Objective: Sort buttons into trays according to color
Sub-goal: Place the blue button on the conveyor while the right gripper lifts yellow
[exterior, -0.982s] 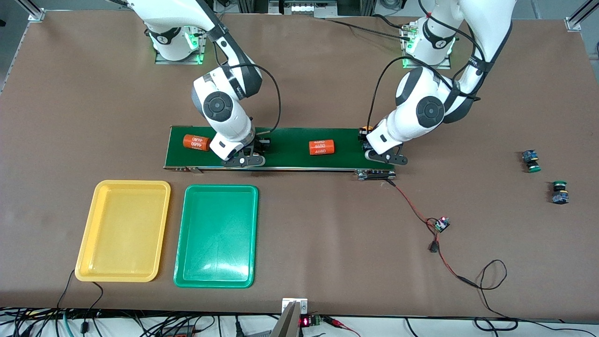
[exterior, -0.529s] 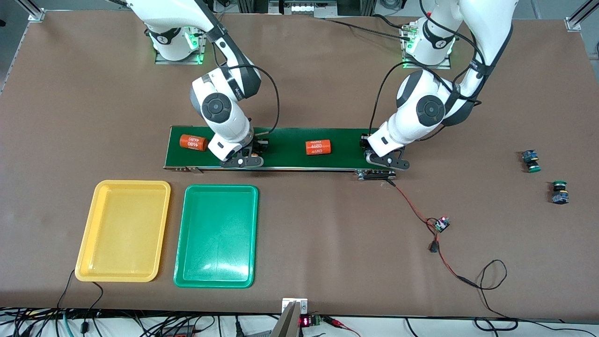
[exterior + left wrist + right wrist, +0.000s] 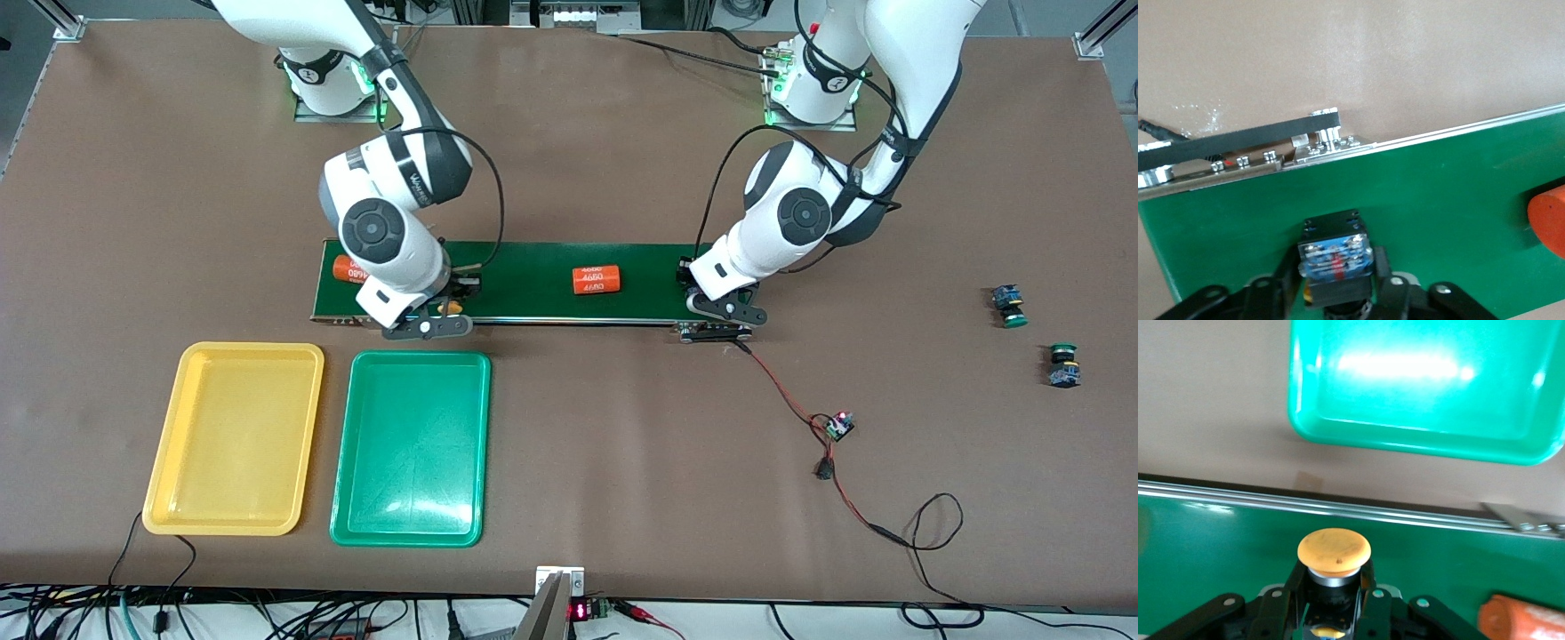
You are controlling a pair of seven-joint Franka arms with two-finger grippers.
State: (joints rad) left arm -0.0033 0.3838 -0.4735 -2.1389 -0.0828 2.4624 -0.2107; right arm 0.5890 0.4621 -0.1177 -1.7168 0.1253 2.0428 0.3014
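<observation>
My right gripper is shut on a yellow-capped button, holding it over the near edge of the green belt just above the green tray. The yellow tray lies beside the green one, toward the right arm's end. My left gripper is low over the belt's end nearest the left arm. Its fingers are open on either side of a black-and-blue button that rests on the belt. Two green-capped buttons lie on the table toward the left arm's end.
Two orange cylinders with white print lie on the belt, one at mid-belt and one partly hidden by the right arm. A red-black wire with a small circuit board trails from the belt's end across the table.
My right gripper has carried the yellow-capped button toward the belt's near edge and the trays. The left gripper's fingers have spread off their button. Both cylinders have drifted toward the right arm's end.
</observation>
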